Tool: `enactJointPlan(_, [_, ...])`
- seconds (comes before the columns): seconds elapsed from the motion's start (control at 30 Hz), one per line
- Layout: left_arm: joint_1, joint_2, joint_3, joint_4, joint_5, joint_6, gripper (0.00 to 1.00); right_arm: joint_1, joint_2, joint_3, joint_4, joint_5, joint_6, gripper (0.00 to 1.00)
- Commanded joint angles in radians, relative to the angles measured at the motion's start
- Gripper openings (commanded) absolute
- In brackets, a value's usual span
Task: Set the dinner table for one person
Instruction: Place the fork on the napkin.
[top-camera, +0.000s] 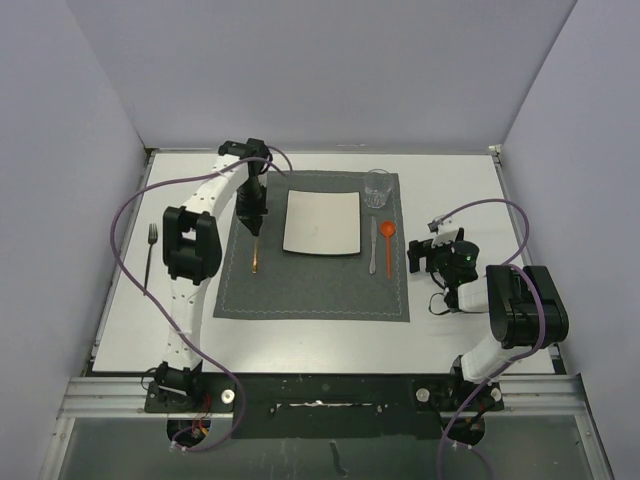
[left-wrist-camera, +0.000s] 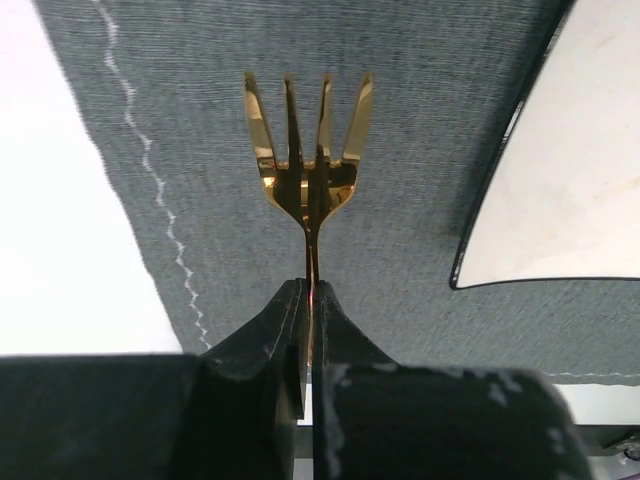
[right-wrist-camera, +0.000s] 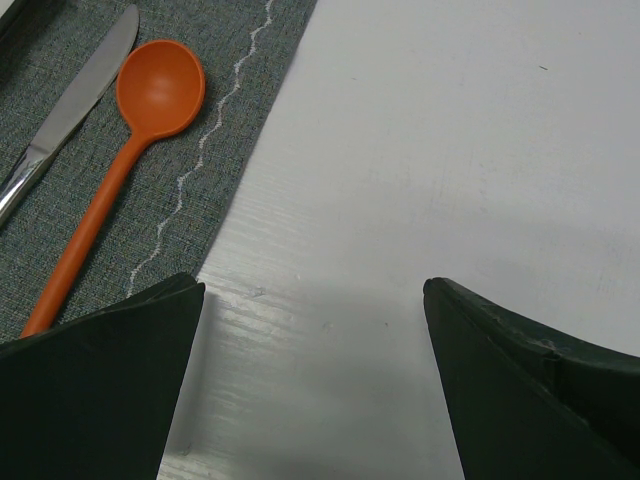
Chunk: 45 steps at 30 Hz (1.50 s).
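So the bench is the big matte white rectangle with thin metal edging. It fills the middle of the top view, boxed in by plain walls on the left, the right and the far side. Its long axis runs left to right, and both arms are bolted along the near long edge.

A dark grey placemat with pale wavy stitching sits roughly in the middle of it, squared up with the bench edges. On the mat there's a square white plate, with a clear glass at the far right corner. Right of the plate, a knife and an orange spoon lie side by side, both running near to far. The spoon's bowl is at the far end.

The left arm reaches over the mat's left part. The left jaws are pressed together on the thin neck of a gold fork, just behind its head. The tines point toward the far side and the plate edge is just to their right. The fork is held a little above the mat.

A second, silver fork lies on bare bench well left of the mat, also running near to far.

The right jaws are spread wide and sit low over bare bench just right of the mat's edge. Only white surface shows between them.
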<state>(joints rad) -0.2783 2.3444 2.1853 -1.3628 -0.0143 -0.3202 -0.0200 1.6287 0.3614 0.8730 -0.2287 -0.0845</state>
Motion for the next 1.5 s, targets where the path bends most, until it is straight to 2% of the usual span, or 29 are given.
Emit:
enactJointPlan(0.0, [-0.018, 0.039, 0.064, -0.03, 0.014, -0.035, 0.0, -0.005, -0.004, 0.025, 0.05, -0.006, 0.004, 0.98])
enactJointPlan(0.47, [-0.026, 0.093, 0.031, -0.003, 0.014, -0.057, 0.0, -0.005, -0.004, 0.025, 0.05, -0.006, 0.003, 0.98])
enactJointPlan(1.47, [-0.035, 0.218, 0.199, -0.052, 0.016, -0.024, 0.0, -0.005, -0.004, 0.026, 0.05, -0.006, 0.003, 0.98])
